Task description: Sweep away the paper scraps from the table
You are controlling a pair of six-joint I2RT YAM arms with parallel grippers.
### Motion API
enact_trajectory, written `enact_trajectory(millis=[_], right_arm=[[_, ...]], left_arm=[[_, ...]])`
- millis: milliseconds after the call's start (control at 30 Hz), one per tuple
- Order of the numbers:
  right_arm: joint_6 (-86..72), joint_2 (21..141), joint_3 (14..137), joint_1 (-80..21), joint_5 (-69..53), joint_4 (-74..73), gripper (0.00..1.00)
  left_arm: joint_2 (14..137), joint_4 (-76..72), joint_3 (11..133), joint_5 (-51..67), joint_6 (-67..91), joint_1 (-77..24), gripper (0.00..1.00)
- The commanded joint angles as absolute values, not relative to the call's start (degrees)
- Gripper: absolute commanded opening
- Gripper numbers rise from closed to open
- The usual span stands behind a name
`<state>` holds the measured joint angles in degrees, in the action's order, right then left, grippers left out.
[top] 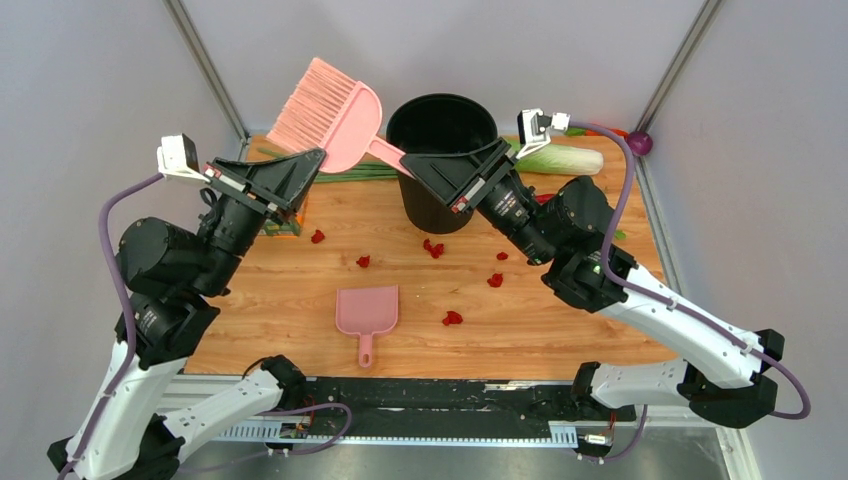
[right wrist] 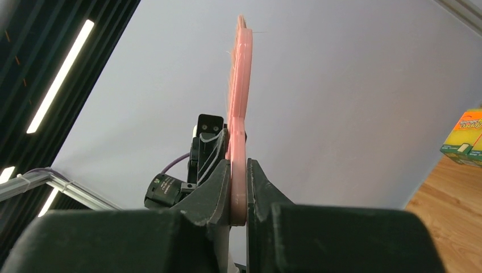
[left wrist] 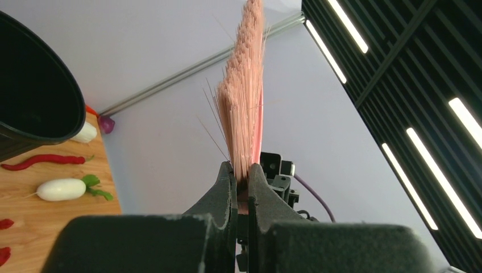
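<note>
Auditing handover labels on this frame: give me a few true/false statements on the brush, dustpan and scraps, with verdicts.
1. The left gripper and right gripper are both shut on the pink brush, held in the air. True.
2. The pink dustpan is lifted off the table. False: it lies flat on it, untouched.
3. Red paper scraps lie scattered on the table. True.
4. The black bucket lies on its side. False: it stands upright.

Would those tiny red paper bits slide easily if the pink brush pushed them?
Probably: the tiny red paper scraps look thin and light, so they should skid on the smooth wood-grain table. Lying flat and scattered, some may slip under the fine bristles of the pink brush.
</note>
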<state>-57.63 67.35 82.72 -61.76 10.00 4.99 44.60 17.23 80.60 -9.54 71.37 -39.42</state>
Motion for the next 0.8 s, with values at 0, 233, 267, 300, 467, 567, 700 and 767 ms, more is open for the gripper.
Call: enact_trajectory(millis=[0,233,267,300,467,567,700,767], right_arm=[[-58.8,66.27,81.74,-61.96,7.91,7.38,0.0],[-57.66,63.11,80.68,-61.96,12.64,3.18,0.0],[-57.05,62.5,80.94,-61.96,13.87,1.16,0.0],[-56.34,61.79,81.3,-61.96,15.45,-1.82,0.0],[-54.14,58.8,85.33,-61.96,22.14,-15.08,0.0],[-53.53,58.27,88.93,-61.96,24.95,-23.97,0.0],[-53.0,58.62,93.85,-61.96,27.15,-37.32,0.0],[-51.86,59.06,95.97,-61.96,27.33,-42.25,0.0]], left_arm=[[44.3,20.73,83.14,-11.42,68.12,-39.55,0.01],[45.96,37.56,90.59,-13.62,62.41,-39.55,0.68],[47.18,40.14,92.36,-14.23,60.58,-39.55,0.68],[47.81,45.91,95.59,-14.41,59.69,-39.55,0.68],[50.88,61.94,101.86,-15.99,53.62,-39.55,0.7],[51.68,71.77,102.13,-16.43,49.85,-39.55,0.71],[54.05,81.97,98.89,-15.12,45.98,-39.55,0.72],[54.4,84.71,95.2,-14.07,44.92,-39.55,0.72]])
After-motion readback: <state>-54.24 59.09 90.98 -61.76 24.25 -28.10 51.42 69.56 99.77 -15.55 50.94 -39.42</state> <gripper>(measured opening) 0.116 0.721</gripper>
